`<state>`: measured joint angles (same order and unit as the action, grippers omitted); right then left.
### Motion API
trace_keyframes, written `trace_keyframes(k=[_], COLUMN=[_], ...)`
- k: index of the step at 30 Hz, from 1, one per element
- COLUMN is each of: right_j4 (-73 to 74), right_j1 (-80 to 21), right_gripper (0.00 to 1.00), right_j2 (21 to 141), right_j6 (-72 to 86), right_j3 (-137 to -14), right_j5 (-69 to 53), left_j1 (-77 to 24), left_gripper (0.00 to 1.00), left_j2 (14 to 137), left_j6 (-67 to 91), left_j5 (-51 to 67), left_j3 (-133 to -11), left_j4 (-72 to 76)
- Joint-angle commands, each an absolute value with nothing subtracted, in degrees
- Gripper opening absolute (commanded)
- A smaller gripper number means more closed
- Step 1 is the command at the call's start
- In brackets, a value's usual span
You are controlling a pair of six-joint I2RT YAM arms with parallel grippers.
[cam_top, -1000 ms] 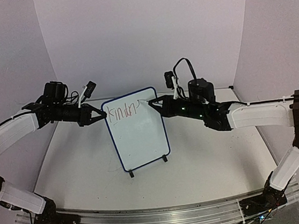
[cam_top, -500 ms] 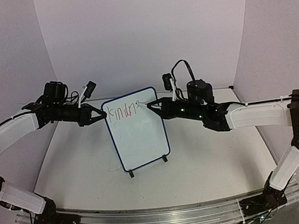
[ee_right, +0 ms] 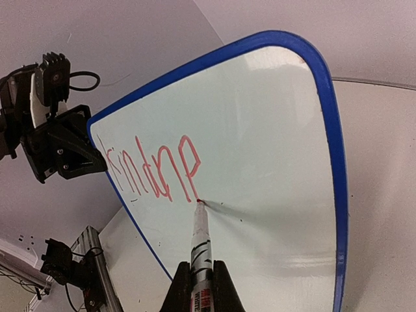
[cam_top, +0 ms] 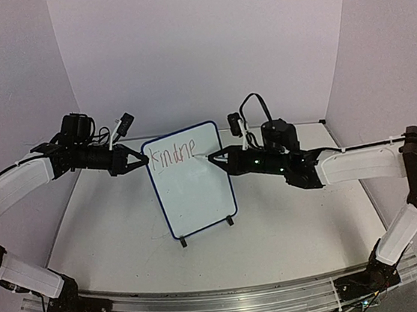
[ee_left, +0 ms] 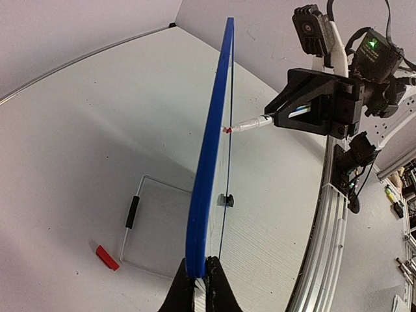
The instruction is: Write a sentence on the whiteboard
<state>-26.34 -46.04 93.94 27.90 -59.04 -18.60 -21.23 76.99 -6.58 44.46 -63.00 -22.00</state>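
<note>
- The small rectangular whiteboard with a thin dark-blue frame (cam_top: 190,179) stood upright on its two black feet (cam_top: 183,242) in the centre of the top view, on the white table (cam_top: 291,222).
- The left gripper (cam_top: 143,161), on an arm stretched level from the left edge, was closed tight on the board's upper left rim.
- The right gripper (cam_top: 212,155), on a long low arm from the right side, was clamped on a white marker pen (ee_right: 199,244).
- The pen's red tip touched the board just after the red handwritten letters (ee_right: 153,170) "kindne".
</note>
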Motion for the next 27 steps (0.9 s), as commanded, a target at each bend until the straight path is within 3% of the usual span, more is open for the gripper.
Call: trace_keyframes(k=[1, 12, 27], right_j4=[-26.44, -27.39, -28.6], right_j1=[-45.68, -45.64, -44.5], right_gripper=[0.0, 0.0, 0.0], right_j2=[90.86, 85.82, 89.21], right_j6=[27.29, 26.29, 26.32], right_j3=[-58.47, -56.35, -59.41], right_j5=[-13.6, -14.83, -14.97], left_j1=[-22.41, -22.5, -22.71], left_gripper=[0.0, 0.0, 0.0], left_j2=[78.57, 78.57, 78.57], left_j6=[-9.95, -9.94, -10.04], left_j5=[42.01, 42.21, 41.92], left_j3=[-63.55, -63.57, -63.57], left_j4=[-26.58, -26.56, -26.63])
